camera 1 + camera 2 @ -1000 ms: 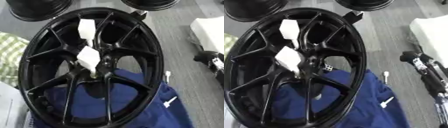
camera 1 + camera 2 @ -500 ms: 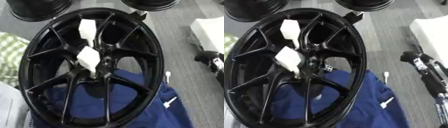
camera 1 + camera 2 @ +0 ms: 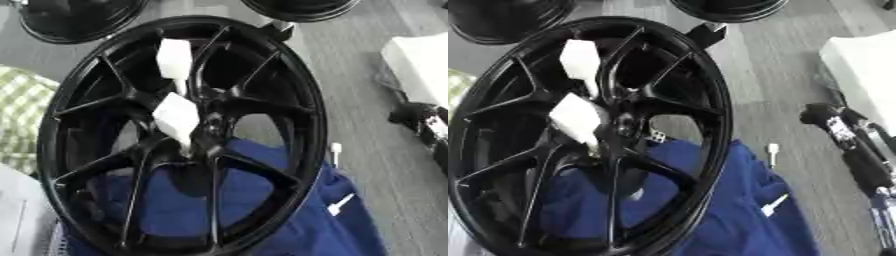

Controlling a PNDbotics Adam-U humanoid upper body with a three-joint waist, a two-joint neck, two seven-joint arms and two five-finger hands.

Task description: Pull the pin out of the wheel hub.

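Note:
A black spoked wheel hub (image 3: 289,100) lies tilted, filling the middle of both views. Two white block-headed pins stick in it: one (image 3: 175,57) by the upper spokes, the other (image 3: 178,119) at the centre boss. My right hand (image 3: 822,115) shows as a dark shape at the right edge, off the rim and touching nothing; its black and silver arm (image 3: 866,167) runs down to the lower right corner. My left hand is just coming into view at the top left corner.
A blue cloth (image 3: 289,225) lies under the hub's lower half. One small white pin (image 3: 335,148) lies on the grey floor, another (image 3: 339,205) on the cloth. Two more black wheels (image 3: 79,20) (image 3: 297,7) sit at the top. A white box (image 3: 420,65) stands right, green-checked fabric (image 3: 22,117) left.

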